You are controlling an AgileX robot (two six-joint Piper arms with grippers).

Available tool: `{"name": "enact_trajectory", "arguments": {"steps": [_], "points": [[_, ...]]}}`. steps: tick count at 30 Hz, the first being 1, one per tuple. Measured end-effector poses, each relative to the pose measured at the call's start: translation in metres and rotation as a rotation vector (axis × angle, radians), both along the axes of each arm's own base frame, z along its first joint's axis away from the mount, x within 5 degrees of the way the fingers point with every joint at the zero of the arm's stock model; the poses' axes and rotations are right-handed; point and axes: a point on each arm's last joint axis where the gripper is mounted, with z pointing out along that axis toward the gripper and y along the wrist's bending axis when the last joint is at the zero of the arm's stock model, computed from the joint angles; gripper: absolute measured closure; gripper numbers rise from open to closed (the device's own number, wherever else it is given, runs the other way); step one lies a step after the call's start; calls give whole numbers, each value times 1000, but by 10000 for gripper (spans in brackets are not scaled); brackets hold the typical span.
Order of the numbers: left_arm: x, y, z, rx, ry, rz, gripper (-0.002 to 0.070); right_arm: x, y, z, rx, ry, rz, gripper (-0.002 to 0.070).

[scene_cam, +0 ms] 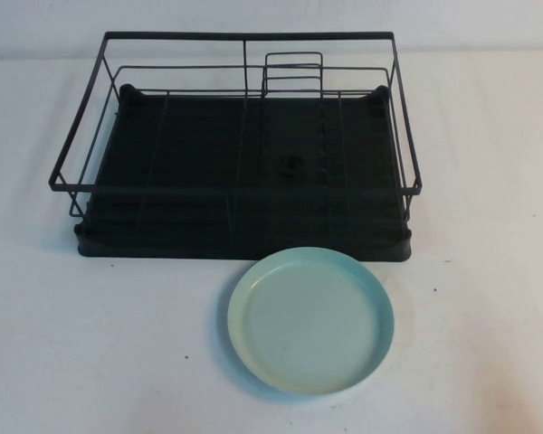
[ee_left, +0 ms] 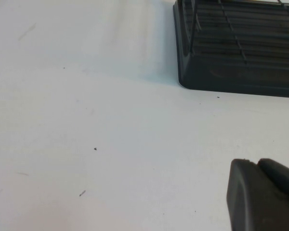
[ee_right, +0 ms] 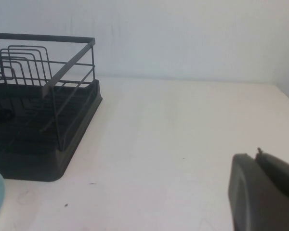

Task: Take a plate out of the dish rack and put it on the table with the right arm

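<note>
1. The high view alone takes in the whole dish rack (scene_cam: pixel 235 149): a black wire frame over a ridged black drip tray, with a small wire holder loop (scene_cam: pixel 293 74) at its far side and nothing standing in it.
2. The plate (scene_cam: pixel 310 320) lies flat on the table (scene_cam: pixel 81 353), outside the rack, just off the rack's near edge and toward its right half. Its rim comes very close to the tray's front lip; whether the two touch cannot be told.
3. Neither arm nor claw appears in the high view; only the wrist views show them.
4. The left wrist view shows the rack's near left corner, tray wall and a few wires, with bare table and tiny dark specks beside it. A dark piece of the left gripper (ee_left: pixel 262 195) sits at the frame edge, well apart from the rack, over the table. Its claw is pressed together, with nothing in it.
5. The right wrist view shows the rack from its right side: top rail, holder loop and tray corner. A sliver of the plate's pale rim shows just in front of that corner.
6. A dark piece of the right gripper (ee_right: pixel 265 192) shows there too, over bare table well to the right of the rack, clear of the plate. Its claw is shut, with nothing in it.
</note>
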Motion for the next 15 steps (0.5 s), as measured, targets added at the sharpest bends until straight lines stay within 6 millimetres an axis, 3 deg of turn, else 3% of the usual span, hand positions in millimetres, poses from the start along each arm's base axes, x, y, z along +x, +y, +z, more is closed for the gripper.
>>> {"name": "enact_trajectory", "arguments": {"steps": [15], "points": [[0,0,0,0,0,0,679,-2,1,-18,30,206,8,694]]}}
